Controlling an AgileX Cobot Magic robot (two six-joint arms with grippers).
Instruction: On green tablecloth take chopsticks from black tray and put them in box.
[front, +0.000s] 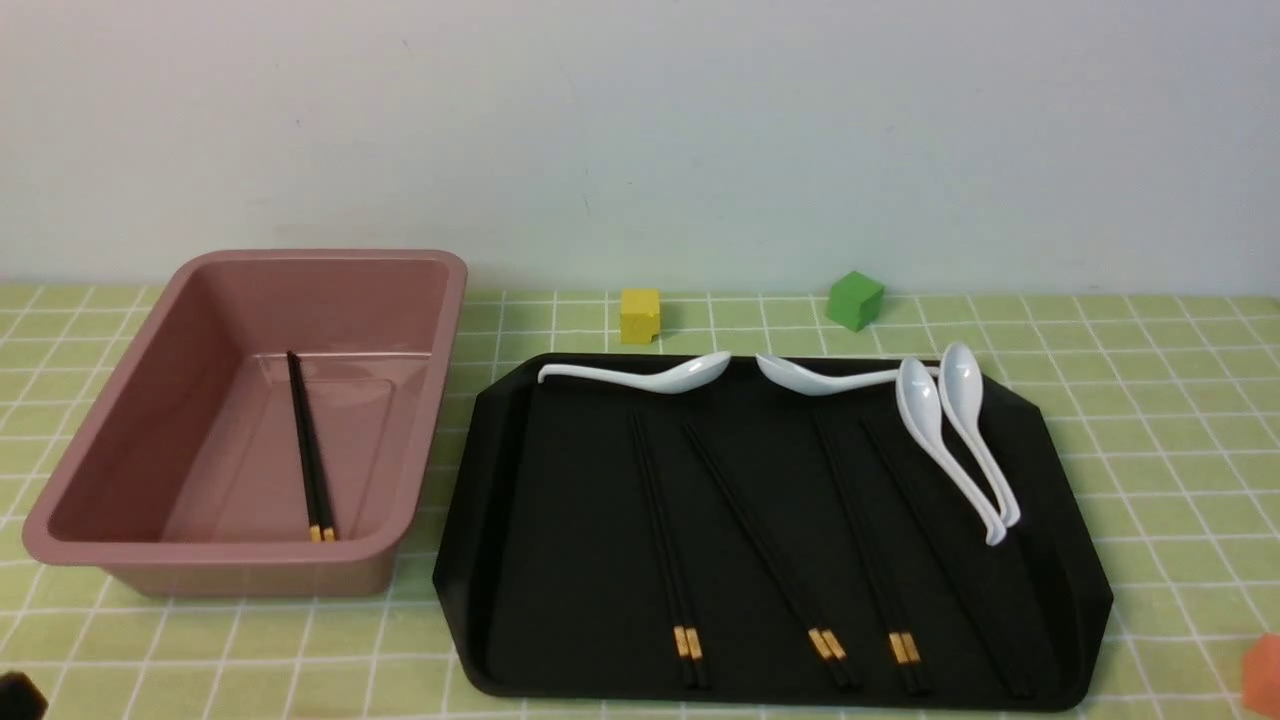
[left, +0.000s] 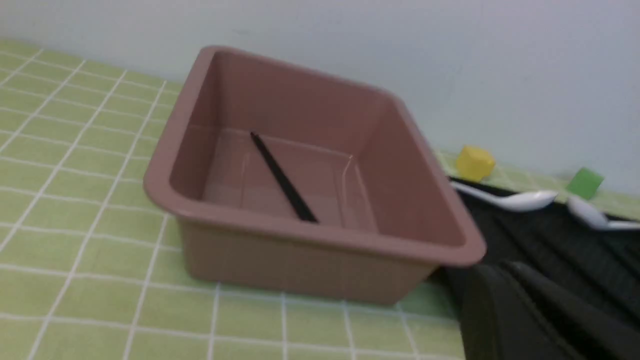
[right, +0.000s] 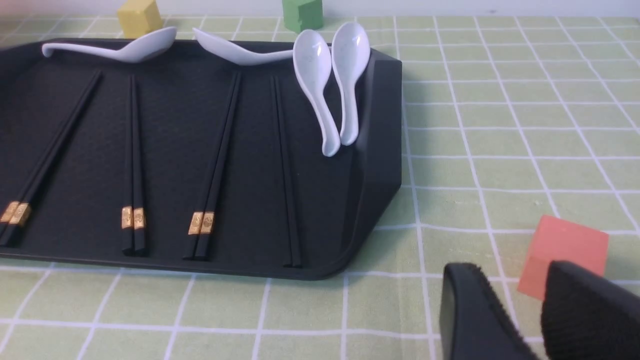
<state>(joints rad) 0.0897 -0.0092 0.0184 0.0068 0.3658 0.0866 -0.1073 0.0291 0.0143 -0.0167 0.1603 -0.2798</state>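
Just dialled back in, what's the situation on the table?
One pair of black gold-banded chopsticks already lies in the dusty-pink plastic box. Four more pairs remain on the flat black tray with four white soup spoons. Neither gripper holds anything: the left gripper is shut beside the box, the right gripper hovers over the green checked tablecloth.

No legible text, label, brand, number or sign appears on any surface; the chopsticks' (front: 687, 642) gold bands carry only an indistinct pattern.

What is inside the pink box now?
Inside the box lies one pair of black chopsticks, gold-banded ends toward the near wall. In the left wrist view the near wall hides those ends.
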